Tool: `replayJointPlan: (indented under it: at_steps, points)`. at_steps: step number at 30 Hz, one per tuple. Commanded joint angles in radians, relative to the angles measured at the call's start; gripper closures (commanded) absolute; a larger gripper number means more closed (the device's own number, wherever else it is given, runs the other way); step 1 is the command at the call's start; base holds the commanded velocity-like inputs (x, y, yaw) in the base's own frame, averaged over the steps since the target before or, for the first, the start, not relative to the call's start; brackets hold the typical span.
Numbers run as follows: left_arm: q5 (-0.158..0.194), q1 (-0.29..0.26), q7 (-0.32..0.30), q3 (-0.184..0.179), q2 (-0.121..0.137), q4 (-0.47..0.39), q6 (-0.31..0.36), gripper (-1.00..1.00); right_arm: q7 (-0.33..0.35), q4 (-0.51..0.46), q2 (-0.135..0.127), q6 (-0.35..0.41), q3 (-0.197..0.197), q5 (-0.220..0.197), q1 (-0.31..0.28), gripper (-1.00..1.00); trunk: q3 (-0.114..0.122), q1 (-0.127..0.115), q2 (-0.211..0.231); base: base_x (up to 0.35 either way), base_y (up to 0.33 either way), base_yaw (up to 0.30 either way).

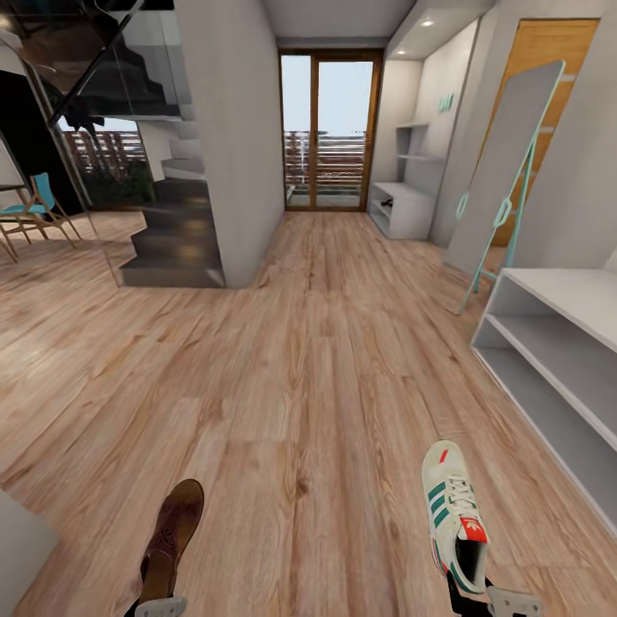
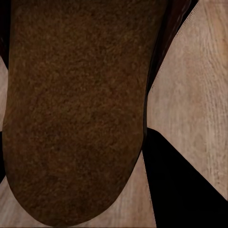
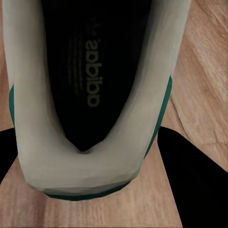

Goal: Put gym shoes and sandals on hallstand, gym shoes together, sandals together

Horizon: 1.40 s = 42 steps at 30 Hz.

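Note:
A dark-brown sandal [image 1: 174, 530] hangs low at the near left, toe pointing away, with my left gripper [image 1: 159, 600] shut on its heel end. In the left wrist view the sandal's brown footbed [image 2: 76, 109] sits between my dark fingers [image 2: 183, 190]. An off-white gym shoe [image 1: 454, 514] with green stripes and a red tab is held at the near right, my right gripper [image 1: 485, 600] shut on its heel. The right wrist view looks into the shoe's dark opening [image 3: 90, 71] between the fingers [image 3: 202, 185]. The hallstand [image 1: 401, 210] with two staggered upper shelves stands far down the corridor floor [image 1: 308, 368] on the right.
A pale-grey low unit with two open shelves [image 1: 557, 360] stands close on the right. A tall mirror on a teal frame [image 1: 506, 171] leans beyond it. Dark stairs [image 1: 176, 240] and a grey wall are at the left, a glass door [image 1: 330, 128] at the corridor's end.

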Motion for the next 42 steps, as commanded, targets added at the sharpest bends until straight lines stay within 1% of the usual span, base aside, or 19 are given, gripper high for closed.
replayJointPlan:
  at_steps: [1, 17, 42]
  points:
    - [-0.010, -0.001, -0.003, 0.009, 0.000, 0.001, -0.003, 1.00, 0.009, 0.000, 0.001, -0.004, -0.007, 0.004, -0.001, 1.00, -0.001, 0.000, 0.000, 0.339, 0.000, 0.000]
    - [-0.010, -0.001, -0.003, 0.009, 0.000, 0.001, -0.003, 1.00, 0.009, 0.002, 0.001, -0.004, -0.007, 0.004, -0.001, 1.00, 0.019, 0.000, 0.000, 0.339, 0.000, 0.000]
    - [-0.010, -0.001, -0.003, 0.009, 0.000, 0.001, -0.003, 1.00, 0.009, 0.002, 0.001, -0.004, -0.007, 0.005, -0.001, 1.00, 0.020, 0.000, 0.000, 0.339, 0.000, 0.000]
